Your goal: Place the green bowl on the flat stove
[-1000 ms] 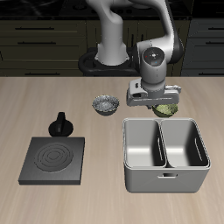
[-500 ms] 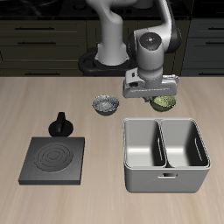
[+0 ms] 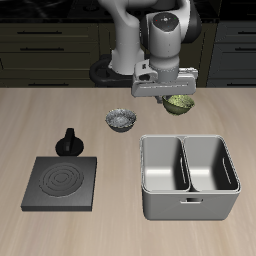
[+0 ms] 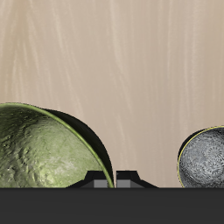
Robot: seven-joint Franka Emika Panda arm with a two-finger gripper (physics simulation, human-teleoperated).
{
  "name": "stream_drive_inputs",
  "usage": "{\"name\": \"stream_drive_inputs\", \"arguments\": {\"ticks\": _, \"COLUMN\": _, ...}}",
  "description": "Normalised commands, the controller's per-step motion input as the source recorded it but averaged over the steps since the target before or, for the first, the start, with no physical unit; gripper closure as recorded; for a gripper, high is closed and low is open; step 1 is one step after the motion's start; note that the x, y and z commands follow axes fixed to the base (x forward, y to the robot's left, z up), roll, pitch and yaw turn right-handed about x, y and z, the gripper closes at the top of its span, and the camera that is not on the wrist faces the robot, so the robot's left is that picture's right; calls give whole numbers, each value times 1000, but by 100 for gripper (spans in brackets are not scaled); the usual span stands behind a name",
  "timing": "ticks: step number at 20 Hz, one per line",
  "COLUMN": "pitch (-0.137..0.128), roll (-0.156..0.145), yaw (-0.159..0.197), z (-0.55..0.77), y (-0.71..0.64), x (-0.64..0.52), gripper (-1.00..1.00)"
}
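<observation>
Lifted since earlier, the gripper (image 3: 178, 97) clamps the green bowl (image 3: 180, 103) clear of the table — carrying to the flat stove (image 3: 60, 182) remains.

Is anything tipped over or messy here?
Nothing looks spilled or broken. The green bowl hangs tilted in the gripper, up off the table. The grey bowl, moka pot, stove and bin sit upright.

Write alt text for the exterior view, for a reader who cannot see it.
A Franka arm's gripper holds the green bowl lifted above the wooden table, behind a grey two-compartment bin. A grey speckled bowl sits nearby, with a black moka pot and the flat stove toward the table's other side.
</observation>
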Motion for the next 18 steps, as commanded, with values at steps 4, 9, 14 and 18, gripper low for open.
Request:
{"name": "stream_drive_inputs", "arguments": {"ticks": 4, "pitch": -105, "roll": -22, "yaw": 54, "z": 619, "y": -203, "x": -76, "gripper": 100}}
{"name": "stream_drive_inputs", "arguments": {"ticks": 9, "pitch": -123, "roll": -18, "yaw": 83, "z": 853, "y": -202, "x": -156, "gripper": 100}}
{"name": "stream_drive_inputs", "arguments": {"ticks": 14, "pitch": -43, "roll": -14, "yaw": 34, "z": 332, "y": -94, "x": -35, "gripper": 100}}
{"name": "stream_drive_inputs", "arguments": {"ticks": 18, "pitch": 48, "roll": -17, "yaw": -14, "z": 20, "y": -306, "x": 110, "gripper": 100}}
